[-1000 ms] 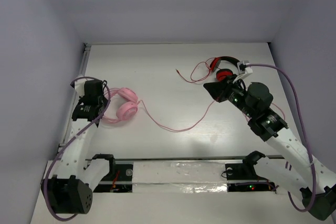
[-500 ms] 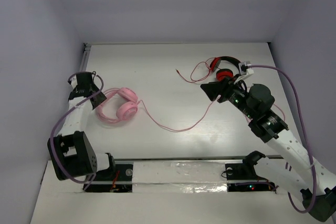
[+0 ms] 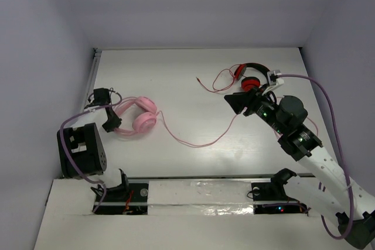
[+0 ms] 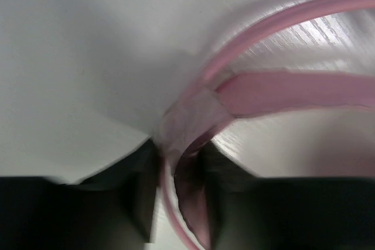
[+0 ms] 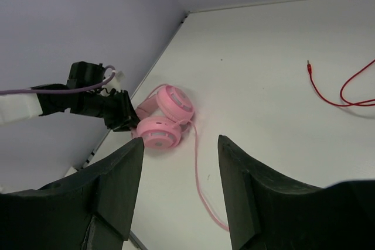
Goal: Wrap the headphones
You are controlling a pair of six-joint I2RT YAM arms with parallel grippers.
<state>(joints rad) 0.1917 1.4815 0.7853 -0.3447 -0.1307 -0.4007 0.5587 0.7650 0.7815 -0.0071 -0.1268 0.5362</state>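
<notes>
At the far left, the left fingers [image 3: 110, 122] sit low at the table's [image 3: 193, 68] edge, and the pink headphones [image 3: 139, 119] lie just to their right, flat on the table. In the left wrist view the two dark fingers [image 4: 137, 197] stand close together with the pink headband [image 4: 293, 91] running between them. That view is blurred, but we take the band to be pinched in a narrow grip. The two round earcups lie side by side on the far side of the band from the fingers. From them the thin pink cable [image 3: 193, 143] trails loosely rightward across the middle of the table. Further right, the right fingers [image 3: 237, 100] hang above the table, partly open with nothing between them. Their wrist view looks past both fingers [image 5: 117, 197] toward the pink headphones [image 5: 164, 118], well apart from them. Just beyond them lie red-and-black headphones [image 3: 252, 75] with a looping red cable [image 3: 214, 83]. The table is white with a faint grain, and plain pale lilac walls [image 3: 193, 10] close it in on three sides.
</notes>
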